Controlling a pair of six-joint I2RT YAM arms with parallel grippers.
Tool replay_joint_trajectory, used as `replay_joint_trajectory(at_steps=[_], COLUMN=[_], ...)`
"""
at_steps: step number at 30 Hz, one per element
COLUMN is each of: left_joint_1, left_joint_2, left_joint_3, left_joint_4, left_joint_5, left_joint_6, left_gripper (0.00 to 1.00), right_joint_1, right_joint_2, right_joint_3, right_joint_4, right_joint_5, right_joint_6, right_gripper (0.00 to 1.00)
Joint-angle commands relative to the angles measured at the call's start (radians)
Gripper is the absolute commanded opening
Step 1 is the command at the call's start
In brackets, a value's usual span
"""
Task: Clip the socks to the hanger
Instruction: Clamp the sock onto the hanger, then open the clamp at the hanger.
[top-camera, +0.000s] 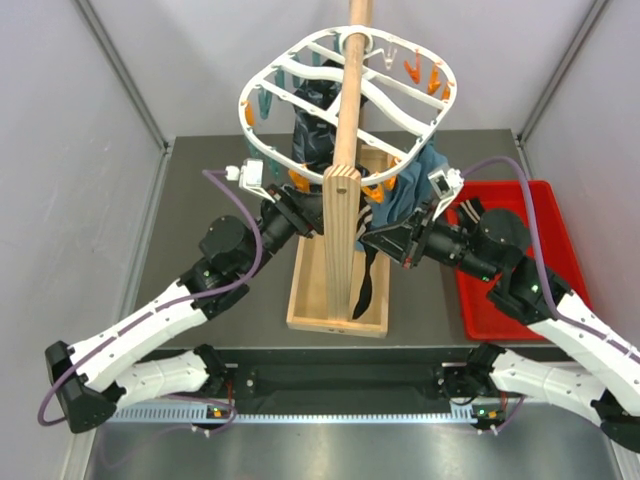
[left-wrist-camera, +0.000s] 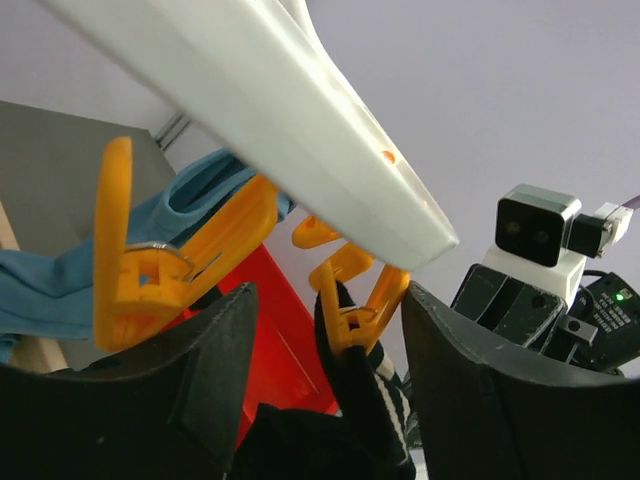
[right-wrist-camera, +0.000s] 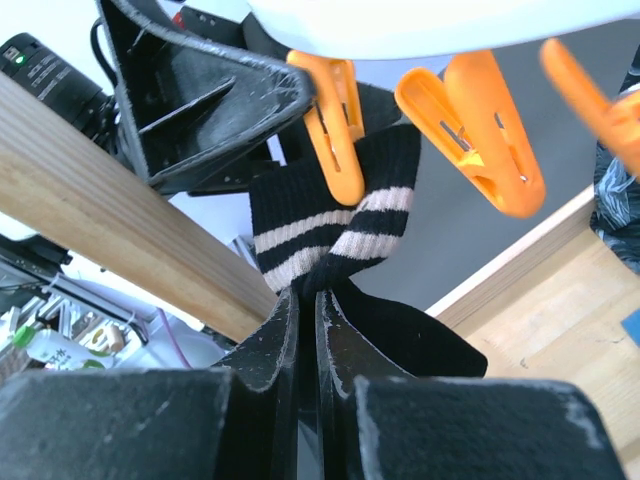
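Hanger (top-camera: 262, 82): white oval rack at 12 o'clock of the table (top-camera: 185, 200) in the top view, with orange and teal pins round the rim.
Wooden pole (top-camera: 345, 150): upright on a tray-like base (top-camera: 305, 290) at table centre. The hanger is carried near its top, and the rim's 6 o'clock part is just beside the pole.
Red tray (top-camera: 510, 300): at 3 o'clock of the base. A striped black sock is made out in it.
Left gripper (left-wrist-camera: 328, 292): placed at 9 o'clock of the pole. Jaws stand apart on either side of an orange pin, with nothing held.
Right gripper (right-wrist-camera: 308, 300): placed at 3 o'clock of the pole. Fingers are pressed together, pinching the sock just under its cuff.
Sock (right-wrist-camera: 330, 225): black with pale stripes at the cuff. The cuff is up at the hanger's 6 o'clock rim and the rest hangs beside the pole toward the base.
Orange pin (right-wrist-camera: 332, 140): seen biting the sock's cuff in both wrist views. The neighbouring pins at its 3 o'clock are bare.
Done: this sock is judged clipped, as the pin is on the cuff and the left jaws are off the pin.
Left: the right gripper's release is to be made, and the pin's hold is judged untested until then.
Other socks: dark fabric (top-camera: 315, 140) is seen under the hanger, but how many socks are hung cannot be told.
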Motion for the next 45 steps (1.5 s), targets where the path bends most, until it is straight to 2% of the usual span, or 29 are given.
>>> replay_joint_trajectory(at_steps=[1,4,6,8,18,27,32,36,45], left_joint_1=[0.004,0.004,0.004,0.004,0.004,0.002,0.004,0.004,0.002], left_joint_2=[-0.035,-0.052,-0.067,-0.084,-0.169,-0.345,-0.457,-0.529,-0.643], left_joint_3=[-0.022,-0.027,-0.032,-0.036,-0.025,-0.068,-0.074,-0.107,-0.177], left_joint_4=[-0.035,-0.041,-0.043,-0.043,-0.118,-0.285,-0.403,-0.455,-0.518], left_joint_5=[-0.024,-0.027,-0.024,-0.015,0.022,-0.051,-0.085,-0.087,0.018], left_joint_6=[0.017,0.02,0.026,0.033,0.089,0.14,0.157,0.131,0.007], left_gripper=[0.67,0.73,0.88,0.99,0.99,0.98,0.97,0.96,0.96], right_joint_1=[0.015,0.017,0.015,0.015,0.015,0.015,0.015,0.014,0.014], right_joint_2=[0.013,0.029,0.048,0.06,0.102,0.105,0.071,0.039,-0.012], right_joint_3=[0.02,0.019,0.023,0.028,0.062,0.1,0.114,0.123,0.157], right_joint_4=[0.053,0.058,0.058,0.058,0.021,-0.079,-0.151,-0.201,-0.333], right_joint_5=[0.012,0.021,0.027,0.033,0.095,0.199,0.343,0.461,0.617], right_joint_6=[-0.009,-0.01,-0.013,-0.021,-0.05,-0.073,-0.075,-0.064,-0.007], right_gripper=[0.01,0.01,0.01,0.01,0.01,0.03,0.05,0.06,0.07])
